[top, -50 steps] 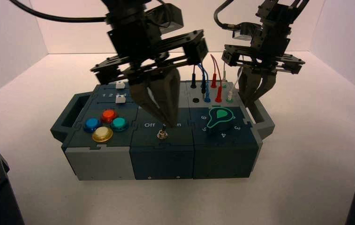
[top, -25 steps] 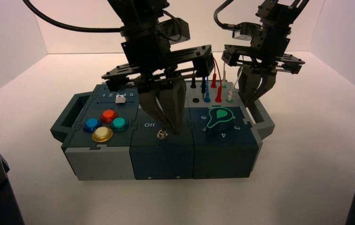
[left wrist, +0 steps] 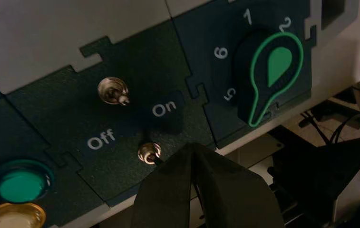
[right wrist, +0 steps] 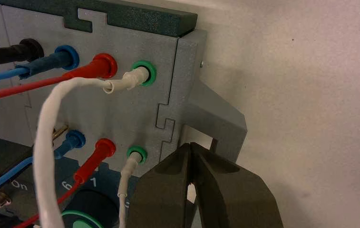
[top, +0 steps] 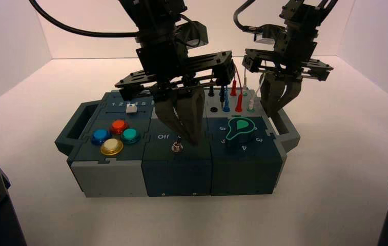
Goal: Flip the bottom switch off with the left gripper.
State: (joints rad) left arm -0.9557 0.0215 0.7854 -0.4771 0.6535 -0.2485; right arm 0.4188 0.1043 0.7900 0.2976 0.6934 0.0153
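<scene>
Left gripper (left wrist: 192, 149) over the box's middle panel, fingertips together. Bottom switch (left wrist: 149, 153) just beside its fingertips, on the side toward the coloured buttons (left wrist: 22, 185). Right gripper (right wrist: 190, 148) idle, fingertips together, by the wire sockets (right wrist: 137, 154).

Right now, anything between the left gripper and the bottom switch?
Nothing visible: the left gripper has its tips right beside the bottom switch, on the On side.
</scene>
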